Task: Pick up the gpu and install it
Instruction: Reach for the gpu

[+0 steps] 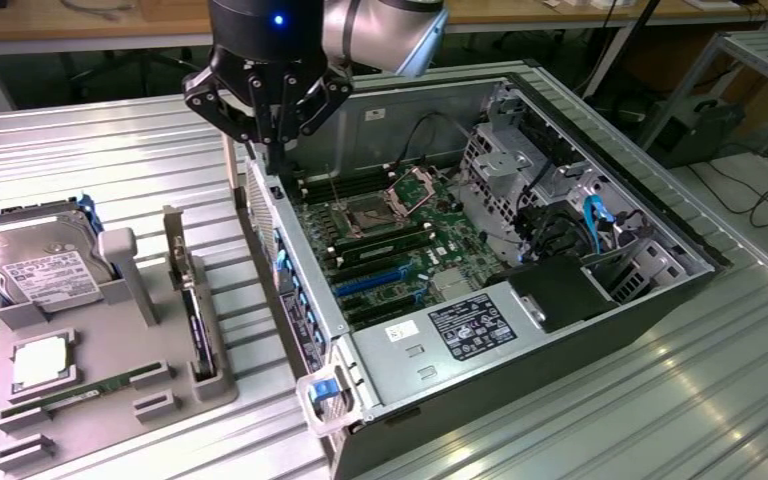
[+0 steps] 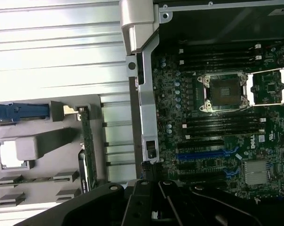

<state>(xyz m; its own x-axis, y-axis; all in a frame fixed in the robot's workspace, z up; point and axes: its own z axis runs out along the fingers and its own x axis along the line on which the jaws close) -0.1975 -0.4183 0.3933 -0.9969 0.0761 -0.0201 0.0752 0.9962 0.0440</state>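
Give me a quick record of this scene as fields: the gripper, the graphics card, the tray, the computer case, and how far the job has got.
gripper: shut, holding nothing, above the case wall nearest the tray
graphics card: standing on edge in a tray slot, untouched
tray: gray, on the exterior view's left of the case; also holds a hard drive and a memory stick
computer case: open, motherboard exposed
progress: card not yet picked up

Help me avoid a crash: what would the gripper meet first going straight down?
Probably the computer case's wall edge, directly beneath the gripper; depth is unclear, so it might miss.
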